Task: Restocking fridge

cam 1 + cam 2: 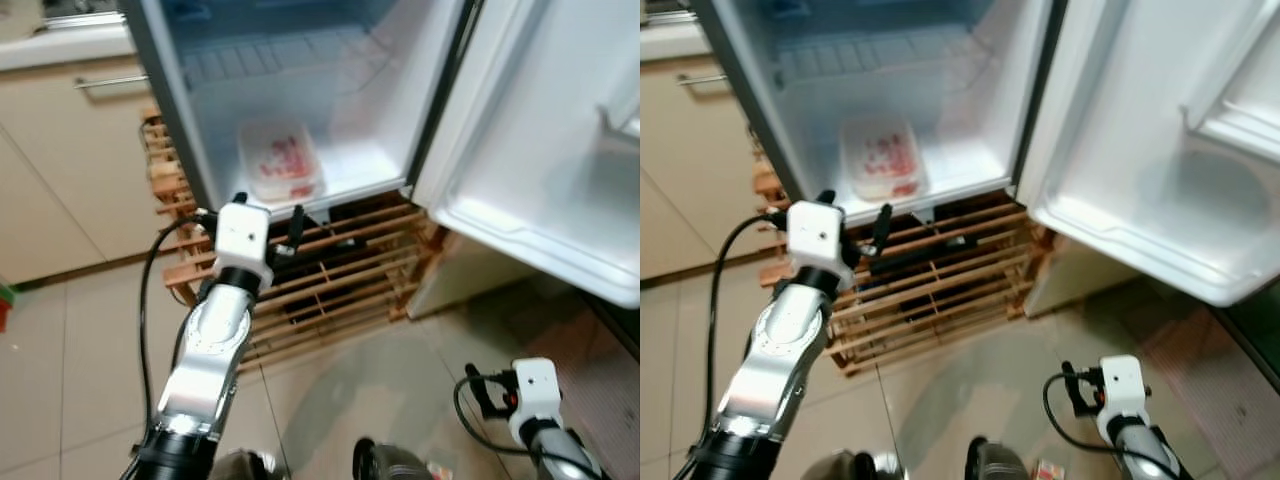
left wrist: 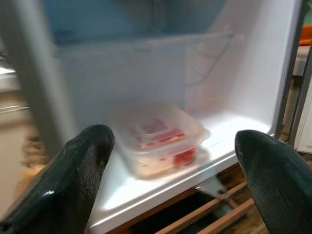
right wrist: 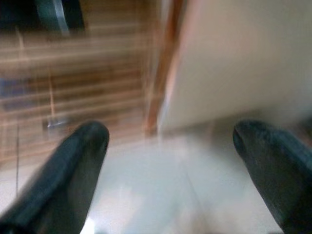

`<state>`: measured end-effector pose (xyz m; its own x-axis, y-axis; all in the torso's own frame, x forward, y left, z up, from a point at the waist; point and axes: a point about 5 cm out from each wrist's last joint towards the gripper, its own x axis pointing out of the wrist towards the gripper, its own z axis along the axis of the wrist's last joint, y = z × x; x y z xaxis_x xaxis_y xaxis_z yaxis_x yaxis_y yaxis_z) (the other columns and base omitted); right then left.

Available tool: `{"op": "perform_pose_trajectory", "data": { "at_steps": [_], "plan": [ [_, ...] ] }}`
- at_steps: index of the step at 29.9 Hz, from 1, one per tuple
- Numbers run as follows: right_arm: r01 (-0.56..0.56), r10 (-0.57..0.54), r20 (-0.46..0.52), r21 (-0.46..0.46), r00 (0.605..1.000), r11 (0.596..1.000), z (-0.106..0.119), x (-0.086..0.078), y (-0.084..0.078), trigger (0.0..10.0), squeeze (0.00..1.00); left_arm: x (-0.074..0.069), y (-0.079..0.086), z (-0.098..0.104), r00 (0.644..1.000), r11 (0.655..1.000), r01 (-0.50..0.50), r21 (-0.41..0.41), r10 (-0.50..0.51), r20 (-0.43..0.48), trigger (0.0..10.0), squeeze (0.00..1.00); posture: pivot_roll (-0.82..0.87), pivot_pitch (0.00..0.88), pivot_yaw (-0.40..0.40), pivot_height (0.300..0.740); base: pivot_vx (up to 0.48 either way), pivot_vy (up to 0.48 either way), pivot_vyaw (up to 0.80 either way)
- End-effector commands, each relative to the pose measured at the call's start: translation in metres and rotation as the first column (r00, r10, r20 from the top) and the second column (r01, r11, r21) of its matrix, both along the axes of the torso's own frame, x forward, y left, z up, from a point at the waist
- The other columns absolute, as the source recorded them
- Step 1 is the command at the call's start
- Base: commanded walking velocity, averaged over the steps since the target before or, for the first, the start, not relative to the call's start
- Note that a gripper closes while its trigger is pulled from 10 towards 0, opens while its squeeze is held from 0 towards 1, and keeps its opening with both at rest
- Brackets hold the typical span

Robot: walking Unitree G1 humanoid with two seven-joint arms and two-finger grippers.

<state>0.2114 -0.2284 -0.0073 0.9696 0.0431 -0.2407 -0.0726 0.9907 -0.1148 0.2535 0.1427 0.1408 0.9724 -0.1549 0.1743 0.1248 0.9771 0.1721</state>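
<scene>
Fridge [image 1: 300, 60] stands open on a slatted wooden rack [image 1: 330, 270], its door [image 1: 540, 150] swung wide to the robot's right; a careless turn of the body could knock that door. On the compartment floor, toward the front, rests a clear lidded food container [image 1: 281, 160] with red contents. Just outside the front lip hangs the left gripper [image 1: 268, 222], fingers spread and empty; pushing forward could shove the container. Low over the floor tiles, the right gripper [image 3: 170, 161] is likewise parted and empty.
</scene>
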Motion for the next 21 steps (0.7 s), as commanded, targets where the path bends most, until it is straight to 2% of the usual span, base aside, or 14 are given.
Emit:
{"op": "perform_pose_trajectory", "data": {
  "at_steps": [1,2,3,4,5,6,7,11,13,18,21],
  "plan": [
    [-0.086,0.075,0.299,0.024,0.951,0.996,0.070,0.036,0.044,10.0,0.00,-0.016,0.010,-0.016,0.996,0.997,0.016,0.071,-0.010,-0.086,10.0,0.00,-0.06,0.028,-0.024,0.740,0.000,0.000,0.00],
    [-0.101,0.084,0.360,0.029,0.929,0.994,0.086,0.036,0.053,10.0,0.00,-0.024,0.013,-0.027,0.990,0.992,0.041,0.117,-0.025,-0.142,10.0,0.00,-0.04,0.023,-0.027,0.740,0.000,0.000,0.00],
    [-0.101,0.084,0.360,0.029,0.929,0.994,0.086,0.036,0.053,10.0,0.00,-0.024,0.013,-0.027,0.990,0.992,0.041,0.117,-0.025,-0.142,10.0,0.00,-0.04,0.023,-0.027,0.740,0.000,0.000,0.00],
    [-0.104,0.087,0.362,0.029,0.928,0.994,0.086,0.035,0.054,10.0,0.00,-0.031,0.013,-0.037,0.980,0.987,0.073,0.147,-0.043,-0.196,10.0,0.00,-0.04,0.022,-0.028,0.740,0.000,0.000,0.00],
    [-0.108,0.093,0.361,0.023,0.928,0.994,0.084,0.034,0.053,10.0,0.00,-0.039,0.009,-0.049,0.955,0.989,0.090,0.113,-0.054,-0.292,10.0,0.00,-0.02,0.013,-0.031,0.740,0.000,0.000,0.00],
    [-0.108,0.093,0.361,0.023,0.928,0.994,0.084,0.034,0.053,10.0,0.00,-0.039,0.009,-0.049,0.955,0.989,0.090,0.113,-0.054,-0.292,10.0,0.00,-0.02,0.013,-0.031,0.740,0.000,0.000,0.00],
    [-0.105,0.091,0.357,0.019,0.930,0.994,0.080,0.035,0.052,10.0,0.00,-0.035,0.008,-0.045,0.951,0.999,0.043,0.018,-0.036,-0.306,10.0,0.00,-0.01,0.000,-0.034,0.740,0.000,0.000,0.00],
    [-0.116,0.105,0.338,0.013,0.935,0.993,0.079,0.040,0.056,10.0,0.00,-0.017,0.010,-0.030,0.967,0.999,-0.027,-0.025,0.020,-0.253,10.0,0.00,0.00,0.000,-0.032,0.740,0.000,0.000,0.00],
    [-0.118,0.100,0.316,0.041,0.943,0.992,0.089,0.042,0.064,10.0,0.00,-0.007,0.010,-0.016,0.978,0.994,-0.071,-0.080,0.053,-0.202,10.0,0.00,0.00,0.000,-0.028,0.740,0.182,-0.156,0.29],
    [-0.102,0.087,0.299,0.035,0.950,0.994,0.095,0.047,0.067,10.0,0.00,-0.001,0.005,-0.010,0.984,0.996,-0.053,-0.073,0.040,-0.174,10.0,0.00,-0.01,0.000,-0.020,0.740,0.356,-0.318,0.58],
    [-0.101,0.087,0.298,0.030,0.950,0.994,0.095,0.049,0.067,10.0,0.00,0.002,0.006,-0.013,0.976,0.996,-0.068,-0.066,0.052,-0.211,10.0,0.00,-0.02,0.000,-0.018,0.740,0.375,-0.296,0.58]
  ]
}}
